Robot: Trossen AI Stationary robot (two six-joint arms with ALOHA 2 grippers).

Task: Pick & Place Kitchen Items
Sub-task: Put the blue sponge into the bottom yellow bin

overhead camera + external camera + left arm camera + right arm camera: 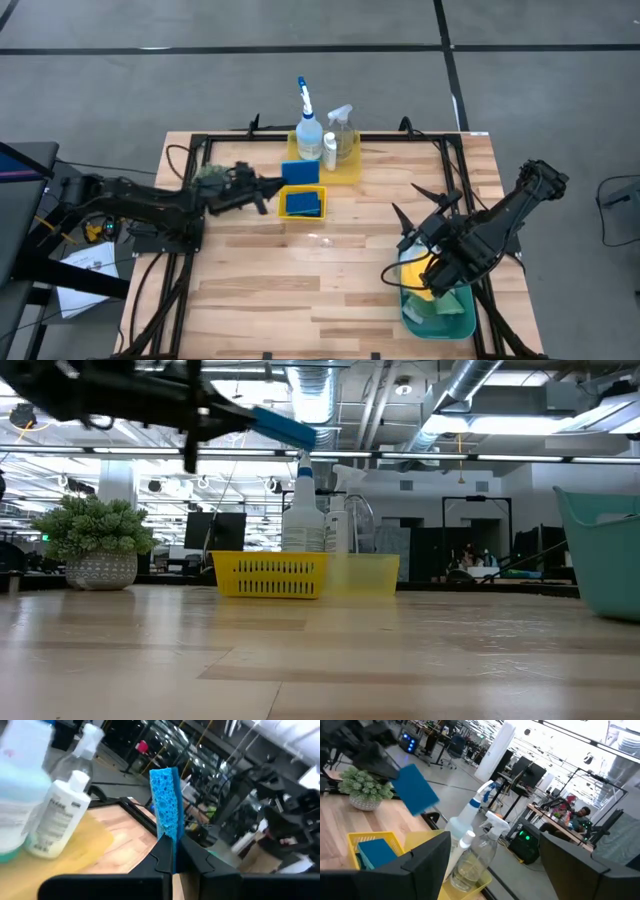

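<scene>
- The left gripper (172,855) is clamping a blue sponge (166,802) by one narrow edge and is holding it in the air, above the table (330,275) and near the yellow trays at the back.
- In the low view the sponge (285,428) is hanging well above the small yellow tray (270,574), so it is looking like a carry rather than a set-down.
- To do this step well, the arm should be keeping the sponge level with the pinch firm, since only a thin edge is sitting between the fingers and the foam is probably giving under them.
- A second blue sponge (303,203) is lying in the small yellow tray (284,212).
- The blue-white spray bottle (307,122), the clear spray bottle (343,127) and the small white bottle (329,146) are standing close together on the larger tray, so a low swing across it is risking a knock.
- The small green plant (92,540) is standing on the table beside the left arm.
- The right gripper (438,268) is waiting with its fingers spread wide and nothing in them, over the teal bin (437,312), where cloths seem to be lying, though the arm is hiding most of them.
</scene>
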